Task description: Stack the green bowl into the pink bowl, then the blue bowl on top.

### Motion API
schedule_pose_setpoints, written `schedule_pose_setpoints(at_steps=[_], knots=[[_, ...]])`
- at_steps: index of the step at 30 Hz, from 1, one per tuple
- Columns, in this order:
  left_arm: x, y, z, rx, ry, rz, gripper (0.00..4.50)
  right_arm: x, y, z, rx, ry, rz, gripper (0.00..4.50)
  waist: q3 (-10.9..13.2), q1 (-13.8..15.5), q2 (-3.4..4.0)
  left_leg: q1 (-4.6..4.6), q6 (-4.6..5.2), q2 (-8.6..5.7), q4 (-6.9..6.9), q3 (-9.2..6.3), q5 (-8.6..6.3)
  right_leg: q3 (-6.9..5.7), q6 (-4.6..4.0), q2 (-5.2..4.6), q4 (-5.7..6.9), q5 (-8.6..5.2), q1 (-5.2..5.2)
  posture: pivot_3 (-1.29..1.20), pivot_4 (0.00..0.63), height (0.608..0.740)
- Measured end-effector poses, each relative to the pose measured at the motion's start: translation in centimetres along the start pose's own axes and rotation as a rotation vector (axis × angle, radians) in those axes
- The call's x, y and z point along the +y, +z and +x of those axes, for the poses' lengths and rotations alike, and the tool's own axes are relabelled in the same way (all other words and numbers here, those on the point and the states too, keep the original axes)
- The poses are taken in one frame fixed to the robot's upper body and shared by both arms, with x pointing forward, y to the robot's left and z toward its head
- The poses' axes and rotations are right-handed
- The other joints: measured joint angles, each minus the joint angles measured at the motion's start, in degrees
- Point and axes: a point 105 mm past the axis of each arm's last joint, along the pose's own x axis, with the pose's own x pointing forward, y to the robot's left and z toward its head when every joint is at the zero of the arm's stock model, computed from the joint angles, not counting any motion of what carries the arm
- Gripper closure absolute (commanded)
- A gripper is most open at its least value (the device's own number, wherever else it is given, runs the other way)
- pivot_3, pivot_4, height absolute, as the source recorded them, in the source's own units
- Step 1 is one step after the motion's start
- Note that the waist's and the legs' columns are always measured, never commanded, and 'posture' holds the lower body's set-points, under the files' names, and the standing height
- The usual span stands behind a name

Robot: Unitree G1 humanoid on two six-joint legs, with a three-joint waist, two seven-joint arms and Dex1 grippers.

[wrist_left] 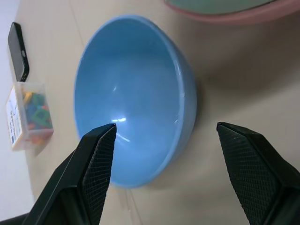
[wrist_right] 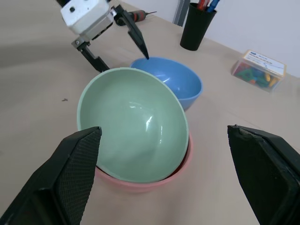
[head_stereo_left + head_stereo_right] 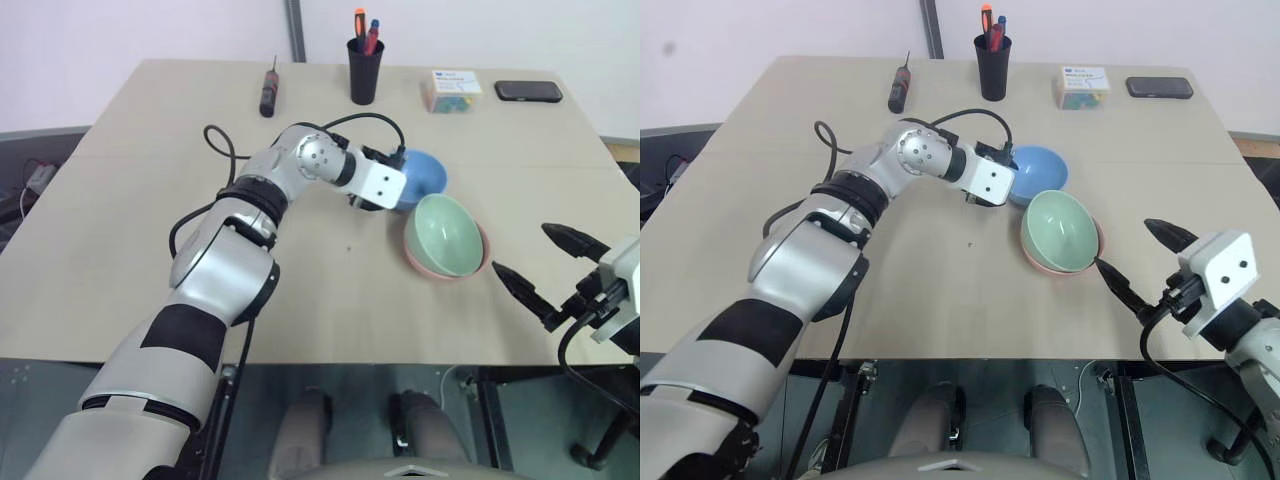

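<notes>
Fingers: both pairs open, empty | blue bowl (image 1: 136,98): smooth, glossy, upright | green bowl (image 2: 133,124) nested in pink bowl (image 2: 180,166)

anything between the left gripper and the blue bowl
Nothing; the left wrist view shows the open left gripper right at the blue bowl, with only the bowl and bare table ahead.

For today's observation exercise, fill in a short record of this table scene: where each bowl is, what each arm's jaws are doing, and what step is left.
green bowl: nested in the pink bowl
blue bowl: on the table, beside the stack
left gripper: jaws open, at the blue bowl's rim, not gripping
right gripper: jaws open, off to the side of the stack
step left: blue bowl on top
</notes>
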Motion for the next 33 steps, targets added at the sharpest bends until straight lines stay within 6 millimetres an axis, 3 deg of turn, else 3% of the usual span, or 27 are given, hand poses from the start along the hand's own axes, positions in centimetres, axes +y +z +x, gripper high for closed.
schedule_pose_setpoints(at_steps=[2,3,5,6,9,10,12,20,27,30,33], knots=[[-0.2,-0.2,0.0,0.008,-0.008,-0.006,0.88,-0.1,0.1,-0.3,0.001,-0.011,-0.006,0.00,0.0,0.0,0.00,0.02,0.00,0.00,0.00,0.02,0.00,0.01,0.00,0.00,0.02,0.00,0.00,0.00,0.150,0.740],[-0.3,-0.2,0.1,0.012,-0.014,-0.001,1.25,-0.1,0.2,-0.4,0.001,-0.015,-0.006,0.00,0.0,0.0,0.00,0.02,0.00,0.00,0.00,0.02,0.00,0.01,0.00,0.00,0.02,0.00,0.01,0.00,0.150,0.740],[-0.4,-0.2,0.3,0.017,-0.024,0.005,1.44,-0.1,0.3,-0.5,-0.002,-0.021,-0.007,0.00,0.0,0.0,0.00,0.02,0.00,0.00,0.01,0.01,0.00,0.01,0.00,0.00,0.02,0.00,0.01,0.00,0.150,0.740],[-0.5,-0.2,0.4,0.020,-0.031,0.009,1.93,-0.1,0.3,-0.5,-0.003,-0.023,-0.008,0.00,0.0,0.1,0.00,0.02,0.00,0.00,0.01,0.01,0.00,0.01,0.00,0.00,0.02,0.00,0.01,0.00,0.150,0.740],[-1.0,-0.1,0.8,0.037,-0.062,0.033,2.80,-0.2,0.5,-0.4,-0.011,-0.036,-0.011,0.00,0.0,0.2,0.00,0.01,0.00,0.00,0.01,0.01,0.00,0.01,0.00,0.00,0.01,0.00,0.01,0.00,0.150,0.740],[-1.0,0.1,1.0,0.037,-0.065,0.042,3.31,-0.3,0.6,-0.4,-0.014,-0.039,-0.013,0.00,0.0,0.2,0.00,0.01,0.00,0.00,0.01,0.01,0.00,0.01,0.00,0.00,0.00,0.00,0.01,0.00,0.150,0.740],[-0.9,0.3,1.3,0.032,-0.060,0.049,3.56,-0.4,0.7,-0.3,-0.019,-0.044,-0.018,0.00,0.0,0.2,0.00,0.01,0.00,0.00,0.01,0.01,0.00,0.01,0.00,0.00,0.01,0.00,0.01,0.00,0.150,0.740],[-0.4,0.4,0.0,-0.008,-0.060,0.034,3.56,-0.5,0.8,-0.3,-0.020,-0.057,-0.026,0.00,0.0,0.1,0.00,0.02,0.00,0.00,0.01,0.01,0.00,0.00,0.00,0.00,0.02,0.00,0.01,0.00,0.150,0.740],[2.0,0.7,-2.5,-0.048,-0.012,0.019,3.56,-0.5,0.6,-0.5,-0.016,-0.056,-0.026,0.00,0.0,0.4,0.00,0.03,0.00,0.00,0.02,0.00,0.00,-0.01,0.00,0.00,-0.01,0.00,0.07,0.00,0.150,0.740],[2.0,0.8,-2.2,-0.046,-0.018,-0.005,2.95,-0.6,0.6,-0.5,-0.014,-0.063,-0.029,0.00,0.0,0.4,0.00,0.04,0.00,0.00,0.02,-0.01,0.00,-0.02,0.00,0.00,0.00,0.00,0.08,0.00,0.150,0.740],[1.9,1.2,-1.7,-0.057,-0.036,-0.026,1.62,-0.7,0.6,-0.5,-0.015,-0.069,-0.033,0.00,0.0,0.3,0.00,0.04,0.00,0.00,0.02,-0.01,0.00,-0.02,0.00,0.00,0.00,0.00,0.08,0.00,0.150,0.740]])
